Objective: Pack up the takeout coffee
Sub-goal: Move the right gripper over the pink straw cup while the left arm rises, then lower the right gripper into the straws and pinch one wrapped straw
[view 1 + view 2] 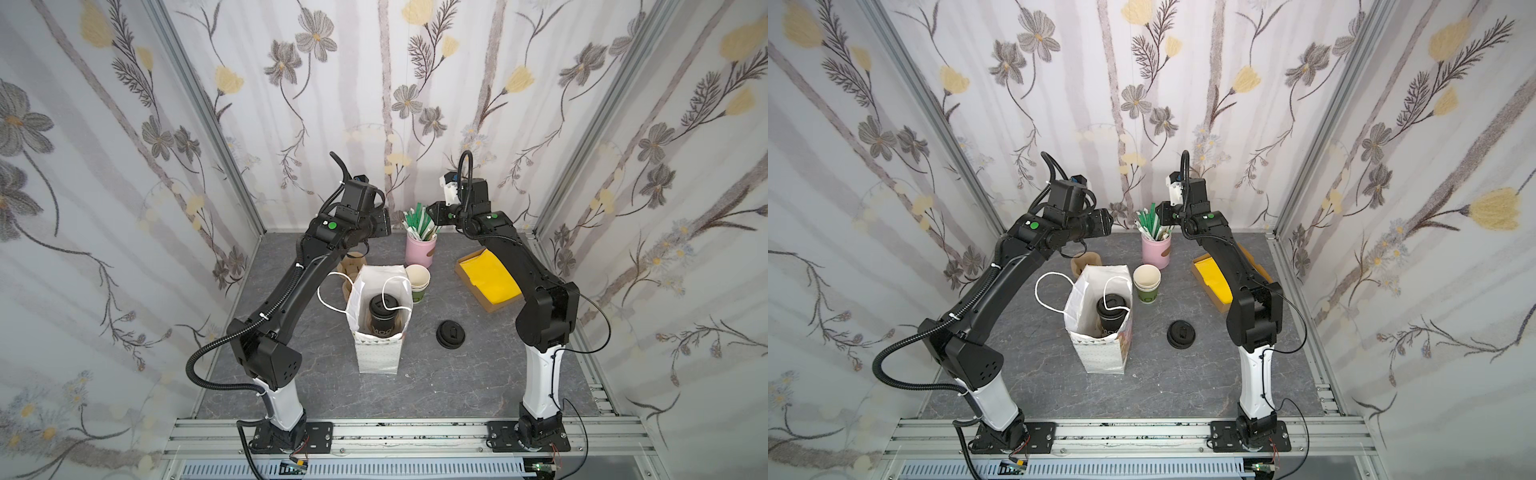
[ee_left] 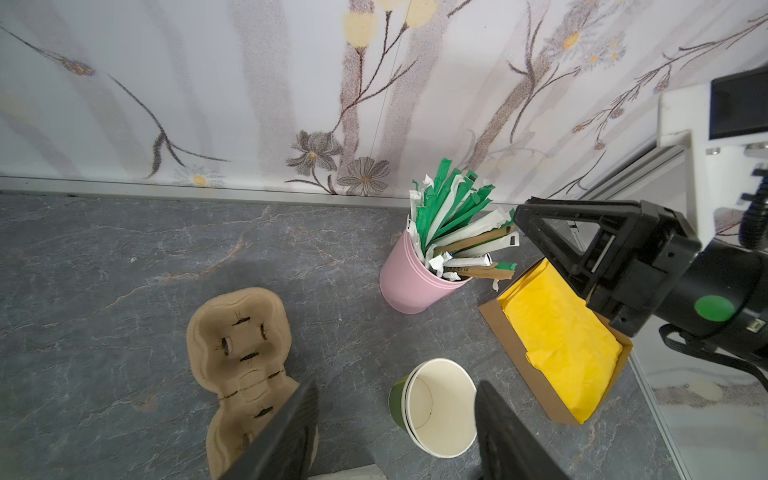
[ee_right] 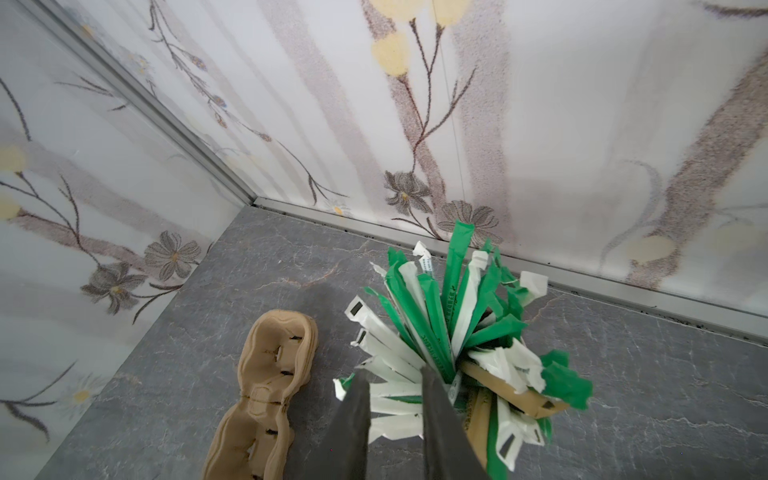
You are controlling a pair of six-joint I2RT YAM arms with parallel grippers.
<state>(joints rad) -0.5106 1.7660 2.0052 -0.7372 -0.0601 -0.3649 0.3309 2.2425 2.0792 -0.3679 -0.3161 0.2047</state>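
Top views, both: find the takeout coffee [image 1: 384, 316] [image 1: 1111, 311] upright inside the white bag [image 1: 378, 357], black lid up, near the middle of the desk [image 1: 457, 382]. Cannot see its base, hidden behind the bag's front wall; can make out only part of the print on its dark side. Note one cord handle [image 1: 392, 291] drooping across the lid. Cannot judge the left tool [image 1: 382, 226] or the right tool [image 1: 432, 211] from up here, mere dark blocks raised at either side of the pink cup [image 1: 419, 249]. Lose most of the pulp carrier [image 1: 351, 259] behind the white bag, and part of the box of yellow napkins [image 1: 490, 278] under the right arm.

Left wrist view: shows the left tool's fingers [image 2: 291, 428] cut off by the frame edge, standing wide apart, holding nothing, raised over the stack of lidless paper cups [image 2: 440, 403].

Right wrist view: shows the right tool down to a narrow gap, held just beside the wrapped straws [image 3: 436, 316], white wrappers showing in that gap. Cannot tell whether any is pinched.
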